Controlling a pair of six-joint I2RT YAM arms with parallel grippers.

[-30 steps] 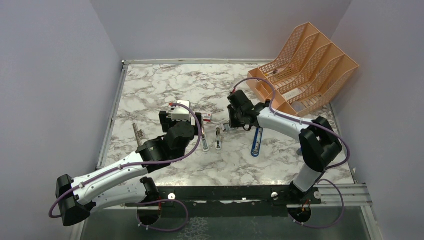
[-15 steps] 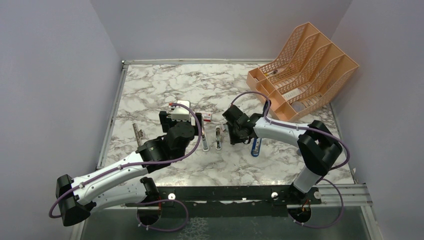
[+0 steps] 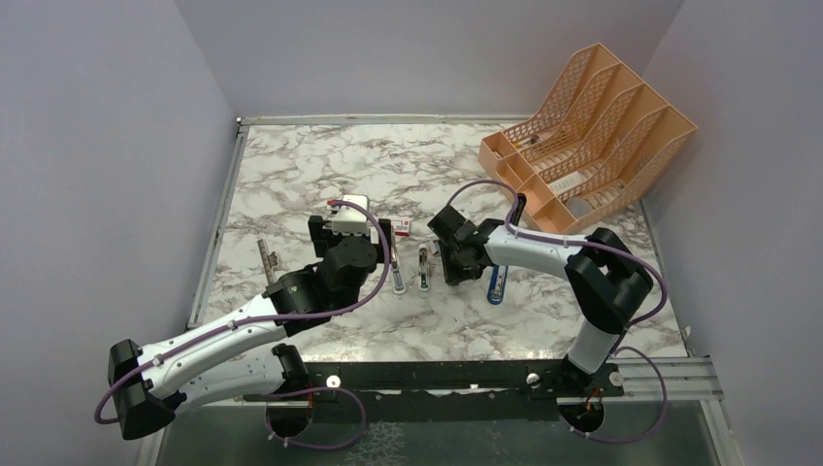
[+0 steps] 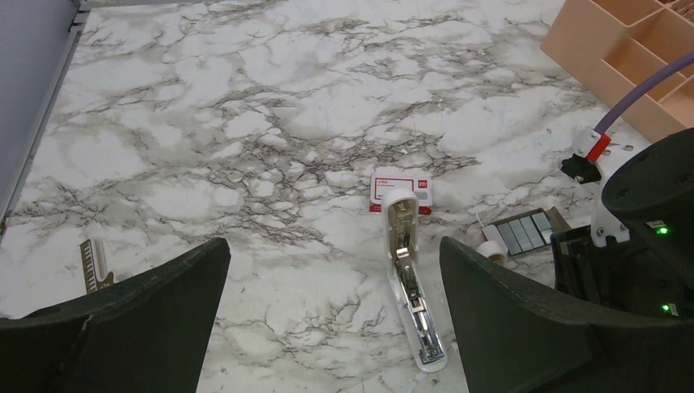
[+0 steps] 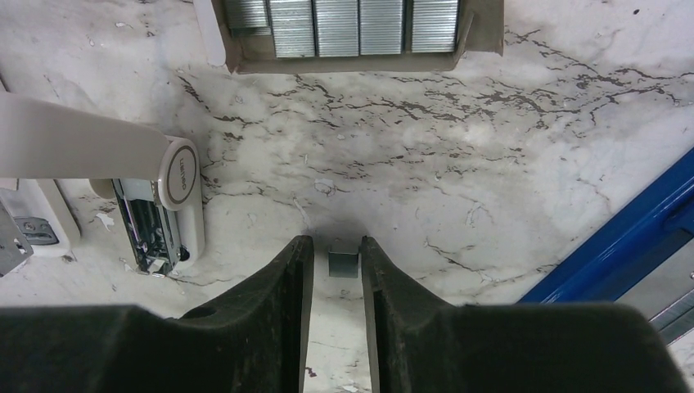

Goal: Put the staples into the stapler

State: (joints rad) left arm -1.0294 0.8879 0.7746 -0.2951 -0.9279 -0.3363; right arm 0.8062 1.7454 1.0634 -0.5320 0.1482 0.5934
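Observation:
The stapler [image 4: 417, 311] lies opened on the marble, white shell with the silver channel facing up; in the top view [image 3: 398, 280] it sits just below a red-and-white box. My left gripper [image 4: 334, 246] is open and empty, its fingers wide on either side of the stapler and above it. My right gripper [image 5: 337, 241] is nearly closed, low over the table, with a small grey block of staples [image 5: 344, 264] between its fingertips, against the right finger. In the top view the right gripper [image 3: 454, 264] is just right of the stapler.
A cardboard tray of grey staple blocks [image 5: 344, 24] lies ahead of the right gripper. A slim white-and-metal piece [image 5: 155, 225] lies at its left. A blue-and-black tool [image 3: 497, 277] lies at its right. The red-and-white box [image 4: 401, 187], an orange file rack [image 3: 582, 126] and a metal strip [image 3: 267, 257] are also on the table.
My right gripper has moved from the staple tray towards the near left, closer to the stapler and lower. The left arm has not moved.

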